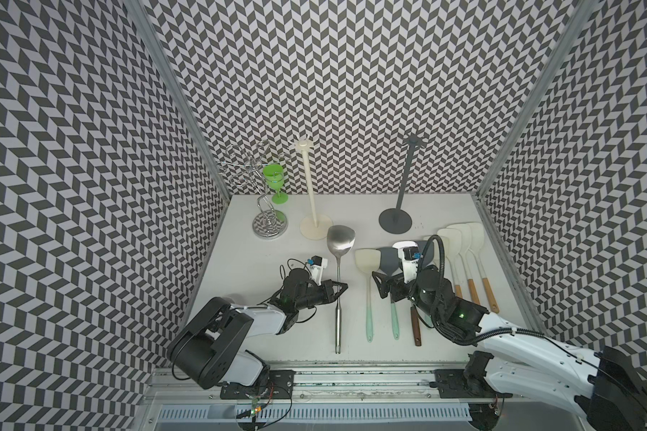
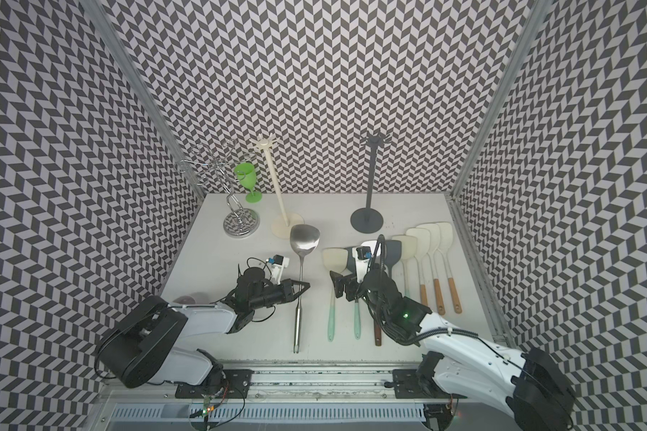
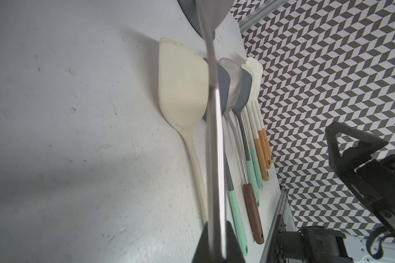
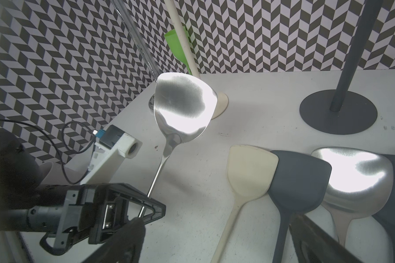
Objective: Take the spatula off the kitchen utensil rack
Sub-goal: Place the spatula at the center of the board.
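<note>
The left gripper (image 1: 340, 289) is clamped shut on the thin handle of a steel spatula (image 1: 340, 240), gripping it about halfway along. The spatula points away from the robot, with its shiny head at the far end. In the right wrist view the head (image 4: 183, 102) casts a shadow below it and seems raised off the table (image 1: 269, 268). Whether the near end of the handle touches the table cannot be told.

To the right, the right gripper (image 1: 378, 287) hangs with its jaws wide apart and holding nothing, over a row of spatulas (image 1: 367, 261) lying side by side.

At the far side stand a cream rack (image 1: 308, 179) and a grey rack (image 1: 407, 175), both with bare hooks. A wire stand (image 1: 266, 209) with a green goblet (image 1: 273, 177) behind it is at the far left.

The spatula appears to be already off its rack. What likely remains is laying it down on the table and letting go.
</note>
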`<action>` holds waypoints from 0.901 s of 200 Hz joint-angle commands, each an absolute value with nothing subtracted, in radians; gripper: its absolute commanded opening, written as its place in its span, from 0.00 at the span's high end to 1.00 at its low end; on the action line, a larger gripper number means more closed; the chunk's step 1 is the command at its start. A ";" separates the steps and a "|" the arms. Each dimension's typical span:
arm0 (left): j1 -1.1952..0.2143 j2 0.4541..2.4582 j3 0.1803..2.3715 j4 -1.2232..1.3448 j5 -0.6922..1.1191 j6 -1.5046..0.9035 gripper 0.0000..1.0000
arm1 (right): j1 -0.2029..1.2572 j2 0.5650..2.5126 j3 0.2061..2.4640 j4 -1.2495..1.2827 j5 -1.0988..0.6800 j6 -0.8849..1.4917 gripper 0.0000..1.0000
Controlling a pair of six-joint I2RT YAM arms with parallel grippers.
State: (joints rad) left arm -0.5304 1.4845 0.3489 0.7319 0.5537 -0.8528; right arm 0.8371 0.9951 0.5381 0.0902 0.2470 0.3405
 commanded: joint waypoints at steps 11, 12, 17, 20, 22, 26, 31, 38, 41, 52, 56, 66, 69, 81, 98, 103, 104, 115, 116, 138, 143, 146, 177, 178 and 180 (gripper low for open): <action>-0.508 1.581 0.393 0.902 0.639 -0.913 1.00 | 0.827 0.973 0.523 0.121 0.239 0.353 0.00; -0.507 1.584 0.394 0.905 0.640 -0.915 1.00 | 0.827 0.973 0.523 0.121 0.239 0.353 0.00; -0.504 1.597 0.393 0.921 0.646 -0.923 1.00 | 0.826 0.970 0.520 0.121 0.236 0.353 0.01; -0.503 1.604 0.394 0.925 0.648 -0.928 1.00 | 0.825 0.969 0.518 0.121 0.235 0.354 0.00; -0.503 1.608 0.396 0.929 0.650 -0.931 1.00 | 0.825 0.968 0.517 0.122 0.235 0.356 0.00; -0.501 1.617 0.399 0.932 0.652 -0.935 1.00 | 0.825 0.966 0.516 0.123 0.235 0.355 0.00; -0.499 1.629 0.405 0.932 0.656 -0.938 1.00 | 0.824 0.966 0.513 0.123 0.235 0.355 0.00; -0.499 1.646 0.412 0.932 0.661 -0.942 1.00 | 0.822 0.965 0.514 0.121 0.233 0.354 0.00; -0.499 1.654 0.416 0.934 0.664 -0.945 1.00 | 0.821 0.965 0.512 0.121 0.231 0.354 0.00; -0.496 1.678 0.427 0.940 0.672 -0.955 1.00 | 0.819 0.965 0.510 0.124 0.229 0.356 0.00; -0.496 1.687 0.429 0.944 0.675 -0.959 1.00 | 0.818 0.964 0.509 0.124 0.229 0.356 0.00; -0.495 1.708 0.441 0.940 0.679 -0.966 1.00 | 0.816 0.962 0.507 0.124 0.226 0.356 0.00; -0.494 1.715 0.444 0.936 0.682 -0.967 1.00 | 0.816 0.962 0.506 0.126 0.224 0.356 0.00; -0.487 1.737 0.455 0.935 0.690 -0.976 1.00 | 0.814 0.958 0.502 0.128 0.224 0.359 0.00; -0.473 1.754 0.456 0.942 0.693 -0.992 1.00 | 0.810 0.953 0.497 0.129 0.218 0.359 0.00; -0.470 1.757 0.458 0.942 0.693 -0.993 1.00 | 0.809 0.950 0.495 0.129 0.218 0.361 0.00; -0.470 1.758 0.458 0.941 0.693 -0.994 1.00 | 0.808 0.950 0.495 0.129 0.218 0.361 0.00; -0.461 1.766 0.464 0.928 0.697 -0.994 1.00 | 0.807 0.946 0.491 0.128 0.217 0.360 0.00; -0.460 1.767 0.464 0.930 0.698 -0.995 1.00 | 0.807 0.944 0.491 0.128 0.216 0.360 0.00; -0.450 1.786 0.477 0.928 0.716 -0.999 1.00 | 0.800 0.936 0.478 0.132 0.210 0.364 0.00; -0.449 1.792 0.485 0.923 0.721 -0.998 1.00 | 0.799 0.935 0.477 0.132 0.209 0.364 0.00; -0.449 1.796 0.492 0.916 0.726 -0.996 1.00 | 0.798 0.934 0.475 0.133 0.207 0.364 0.00; -0.449 1.822 0.530 0.850 0.744 -0.984 1.00 | 0.792 0.922 0.466 0.135 0.200 0.368 0.00; -0.449 1.821 0.532 0.847 0.744 -0.984 1.00 | 0.792 0.920 0.466 0.135 0.200 0.368 0.00; -0.449 1.822 0.535 0.838 0.744 -0.980 1.00 | 0.792 0.920 0.466 0.135 0.199 0.368 0.00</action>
State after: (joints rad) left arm -0.4507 1.8160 0.4942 0.8467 0.7044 -1.0039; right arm 0.7998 0.9470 0.4740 0.0902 0.2111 0.3573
